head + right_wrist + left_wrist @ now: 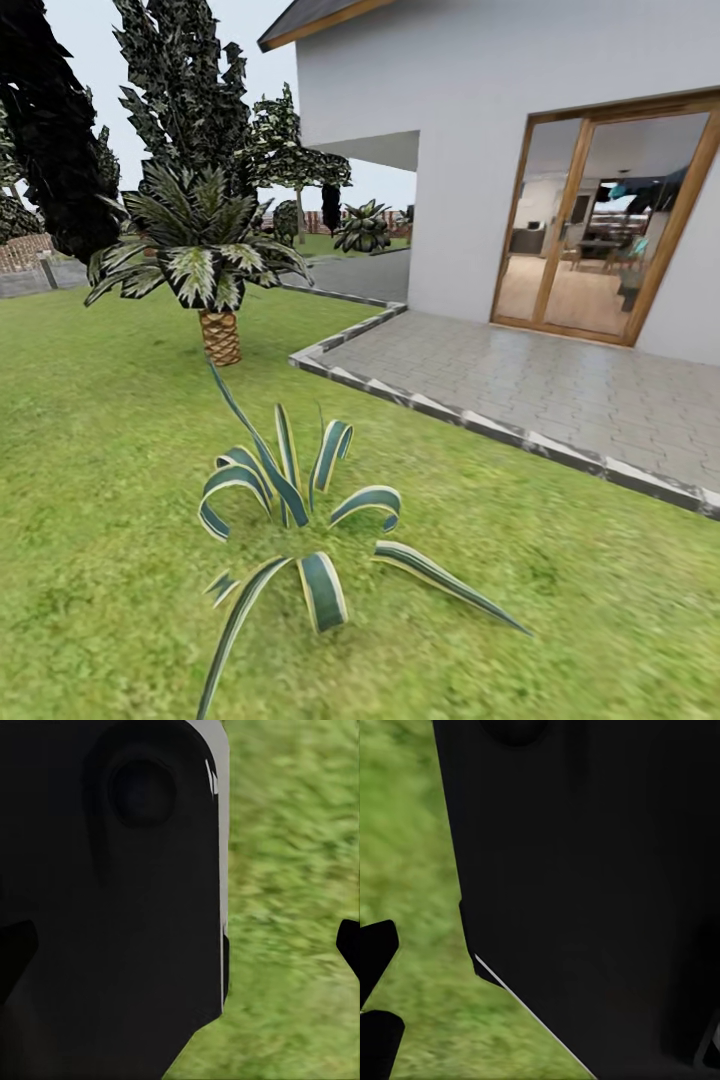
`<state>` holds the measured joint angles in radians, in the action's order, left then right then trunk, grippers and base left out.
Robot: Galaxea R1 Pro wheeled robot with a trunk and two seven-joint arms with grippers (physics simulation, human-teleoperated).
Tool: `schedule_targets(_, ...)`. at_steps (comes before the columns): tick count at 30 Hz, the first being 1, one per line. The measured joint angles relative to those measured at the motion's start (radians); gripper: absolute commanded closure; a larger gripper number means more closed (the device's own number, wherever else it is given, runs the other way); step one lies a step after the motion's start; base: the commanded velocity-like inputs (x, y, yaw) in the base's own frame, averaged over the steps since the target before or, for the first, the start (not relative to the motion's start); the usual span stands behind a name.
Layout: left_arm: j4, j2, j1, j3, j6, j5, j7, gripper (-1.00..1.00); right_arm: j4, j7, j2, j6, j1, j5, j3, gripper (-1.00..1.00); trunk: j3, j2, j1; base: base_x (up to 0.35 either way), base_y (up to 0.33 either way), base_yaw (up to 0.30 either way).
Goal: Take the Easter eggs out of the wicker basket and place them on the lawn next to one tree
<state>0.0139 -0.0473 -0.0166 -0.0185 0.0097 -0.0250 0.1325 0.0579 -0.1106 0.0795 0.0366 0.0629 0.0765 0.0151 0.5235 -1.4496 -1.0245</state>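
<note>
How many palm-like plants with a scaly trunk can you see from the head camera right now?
1: the small palm stands on the lawn left of the paved patio. Others may be hidden behind the dark trees.

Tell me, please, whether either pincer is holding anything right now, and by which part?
It cannot be told: both wrist views show mostly dark robot body over the lawn, with no egg visible.

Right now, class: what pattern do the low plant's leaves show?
Dark green leaves with pale striped edges; head view.

The head view is bright and evenly lit, with soft, faint shadows. The lawn looks smeary at the bottom. Straight lines lean near the edges. Both wrist views are blurry, half dark, with fuzzy grass.
</note>
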Motion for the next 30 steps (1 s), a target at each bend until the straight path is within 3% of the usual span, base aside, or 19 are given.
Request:
schedule_targets(8, 0.0, 0.0, 0.0, 0.0, 0.0, 0.0, 0.0, -1.0, 0.0, 0.0, -0.004, 0.0, 0.0, 0.0, 0.001, -1.0, 0.0, 0.0, 0.0, 0.236, 0.268, -0.012)
schedule_targets(13, 0.0, -0.001, 0.0, 0.0, 0.0, 0.0, 0.0, -1.0, 0.0, 0.0, -0.005, 0.001, 0.0, 0.0, 0.001, -1.0, 0.0, 0.0, 0.0, 0.222, 0.249, -0.2)
schedule_targets(21, 0.001, -0.001, 0.0, 0.0, -0.001, 0.001, 0.0, -1.0, 0.0, 0.0, -0.006, 0.0, 0.0, 0.001, 0.0, -1.0, 0.0, 0.0, 0.0, 0.039, 0.043, -0.264)
schedule_targets(30, 0.0, -0.002, 0.0, 0.0, 0.0, 0.001, 0.0, -1.0, 0.0, 0.0, -0.005, 0.0, 0.0, 0.002, 0.0, -1.0, 0.0, 0.0, 0.0, 0.001, 0.107, -0.028)
